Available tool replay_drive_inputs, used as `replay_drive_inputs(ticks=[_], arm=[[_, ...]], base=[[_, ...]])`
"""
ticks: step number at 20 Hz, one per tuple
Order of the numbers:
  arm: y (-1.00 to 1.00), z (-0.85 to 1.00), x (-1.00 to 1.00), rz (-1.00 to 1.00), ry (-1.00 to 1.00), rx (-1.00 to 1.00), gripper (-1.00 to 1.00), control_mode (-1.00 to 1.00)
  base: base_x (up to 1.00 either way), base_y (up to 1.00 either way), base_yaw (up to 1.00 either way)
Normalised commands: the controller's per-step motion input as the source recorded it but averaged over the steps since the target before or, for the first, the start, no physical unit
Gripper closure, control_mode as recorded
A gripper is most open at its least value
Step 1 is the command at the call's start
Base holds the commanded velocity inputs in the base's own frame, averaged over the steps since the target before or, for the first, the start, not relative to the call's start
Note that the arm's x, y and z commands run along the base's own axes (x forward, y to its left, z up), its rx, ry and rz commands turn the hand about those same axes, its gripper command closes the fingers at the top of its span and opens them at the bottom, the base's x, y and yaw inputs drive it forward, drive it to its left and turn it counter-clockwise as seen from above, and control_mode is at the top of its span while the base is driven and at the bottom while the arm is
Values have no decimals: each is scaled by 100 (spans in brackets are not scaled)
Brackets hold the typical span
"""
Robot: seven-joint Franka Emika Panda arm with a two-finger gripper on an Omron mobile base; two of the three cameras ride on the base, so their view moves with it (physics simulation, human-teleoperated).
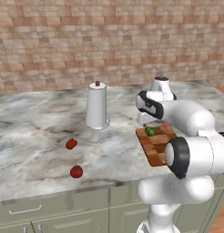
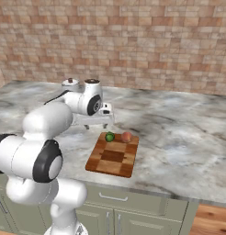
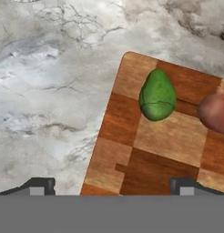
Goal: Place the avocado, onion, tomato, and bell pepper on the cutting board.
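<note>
Nearest the front edge of the worktop lies the tomato, with the bell pepper a little farther back, both well apart from the cutting board. On the board's far end sit the avocado and, just beside it, the onion. Above the board's far-left part hangs the gripper, jaws spread wide, holding nothing and touching nothing. Farther back on the worktop stands a tall white canister.
</note>
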Motion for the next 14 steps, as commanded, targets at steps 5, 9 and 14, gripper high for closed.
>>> replay_drive_inputs(ticks=[5, 9, 14], arm=[[91, 16, 0, 0, -1, 0, -100, -100], [90, 14, 0, 0, 0, 0, -100, -100], [71, 16, 0, -1, 0, 0, -100, -100]], base=[[0, 0, 0], [0, 0, 0], [0, 0, 0]])
